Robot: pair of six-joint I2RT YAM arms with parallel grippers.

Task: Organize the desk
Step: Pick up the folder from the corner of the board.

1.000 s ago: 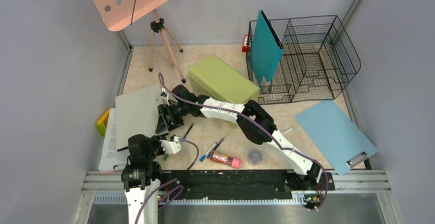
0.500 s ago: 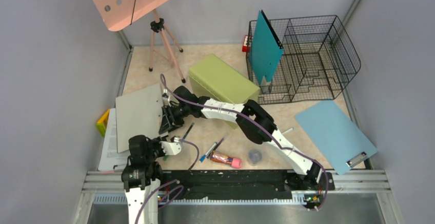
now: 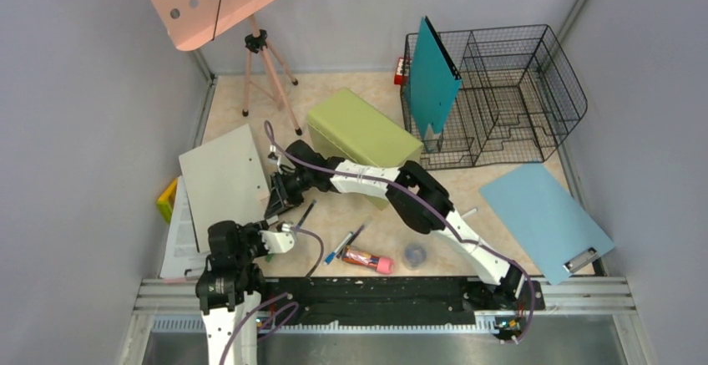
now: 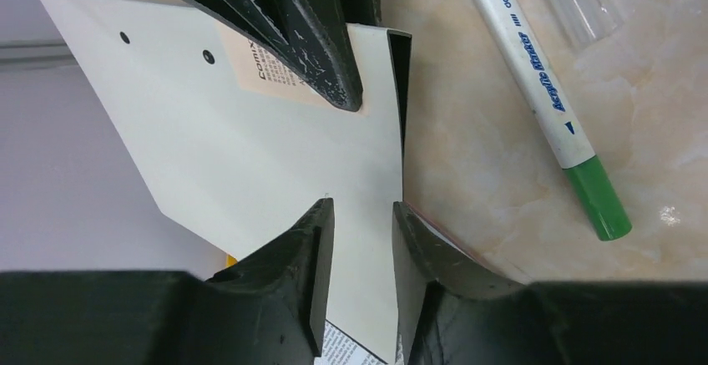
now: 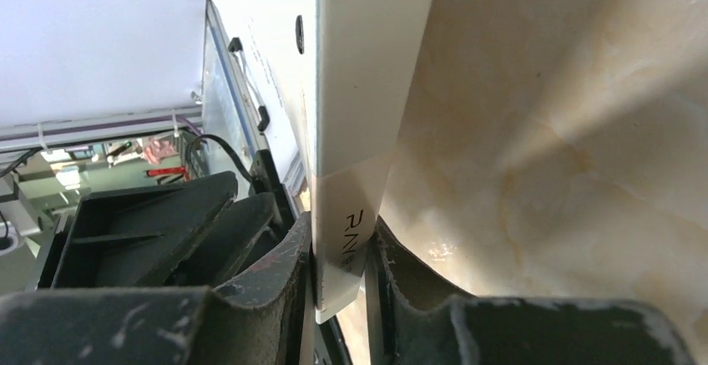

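A pale grey board [image 3: 224, 185] stands tilted up at the left of the desk [image 3: 467, 190]. My right gripper [image 3: 271, 206] reaches across and is shut on the board's right edge; in the right wrist view the board [image 5: 367, 89] is pinched between the pads of the right gripper [image 5: 342, 231]. Just below it, my left gripper [image 3: 278, 234] is open. In the left wrist view the left gripper [image 4: 361, 210] has its jaws apart, with the board's face [image 4: 250, 156] behind the gap. A green-capped marker [image 4: 543, 89] lies beside it.
An olive-green box [image 3: 363, 131] sits mid-desk behind the right arm. A wire basket [image 3: 501, 89] holding a teal folder [image 3: 432, 77] stands back right, and a light blue clipboard [image 3: 543, 215] lies at the right. Pens [image 3: 346, 244], a pink tube [image 3: 367, 258], papers [image 3: 177, 235] and a pink tripod stand [image 3: 267, 64] are also here.
The right gripper has closed on the board's edge and the board has tipped up and swung left. The left gripper has opened.
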